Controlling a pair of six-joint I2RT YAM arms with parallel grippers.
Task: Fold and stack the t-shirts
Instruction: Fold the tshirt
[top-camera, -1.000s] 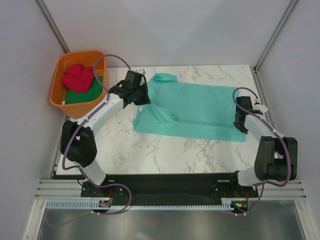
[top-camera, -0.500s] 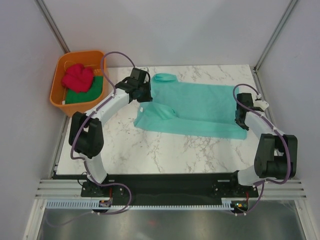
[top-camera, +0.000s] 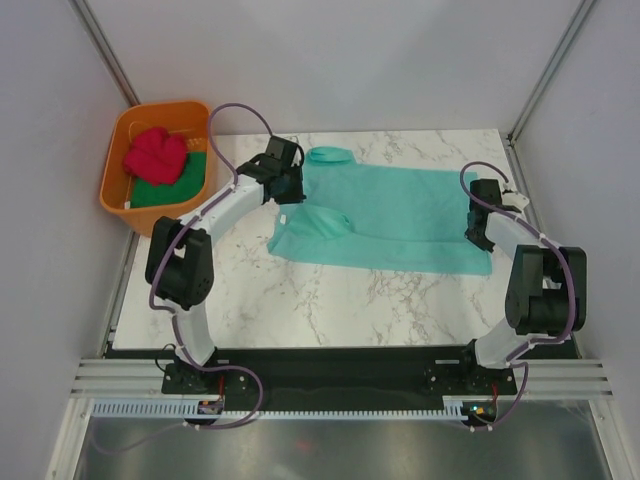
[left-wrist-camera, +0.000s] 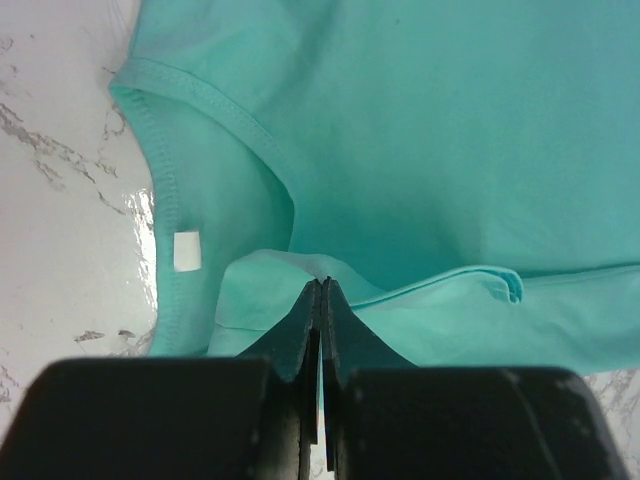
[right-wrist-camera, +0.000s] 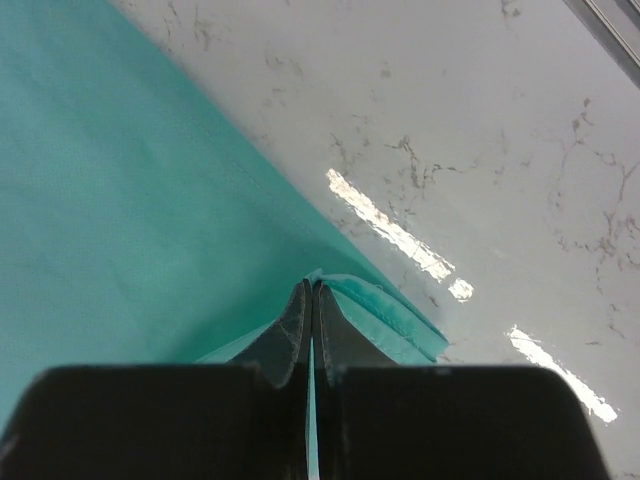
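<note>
Far side of marble table (top-camera: 330, 300), teal t-shirt (top-camera: 400, 215) spread out, left gripper (left-wrist-camera: 320, 288) clamped on its folded collar-side edge, right gripper (right-wrist-camera: 310, 286) clamped on right hem corner, near half bare marble

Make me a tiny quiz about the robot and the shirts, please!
1. True or false: the left pincer is shut on the teal shirt.
2. Where is the red shirt? A: on the teal shirt. B: in the orange tub. C: in the left pincer.
3. Which shirt lies under the red shirt?
Key: 1 true; 2 B; 3 the green shirt.
</note>
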